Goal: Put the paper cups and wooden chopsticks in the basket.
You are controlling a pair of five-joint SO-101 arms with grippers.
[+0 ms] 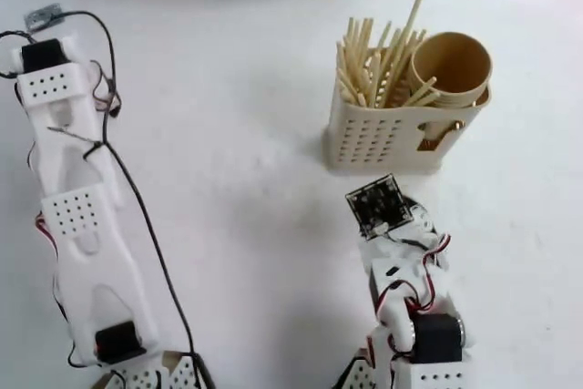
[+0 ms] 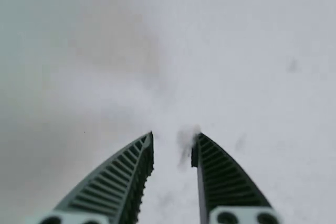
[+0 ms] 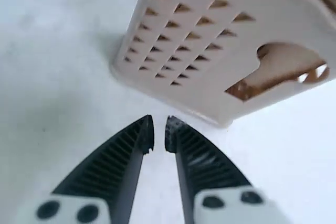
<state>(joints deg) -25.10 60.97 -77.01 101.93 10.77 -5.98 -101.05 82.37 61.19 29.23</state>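
right gripper (image 3: 159, 129) nearly closed, empty, just beside basket (image 3: 273, 19) | left gripper (image 2: 172, 145) slightly parted, empty | paper cups (image 1: 451, 63), wooden chopsticks (image 1: 364, 54) inside | judged done: retreat without nudging basket

Left end effector (image 2: 174, 136) angled down at the white tabletop (image 2: 236, 51), ribbed fingers (image 2: 126, 177) parted by a narrow gap, tips near the surface.

No legible txt anywhere.

My left arm (image 1: 73, 216) lies stretched out, with my left pincer (image 2: 173, 142) slightly parted and empty. My right arm (image 1: 410, 289) is bent, and my right pincer (image 3: 159, 127) is nearly closed, also empty.
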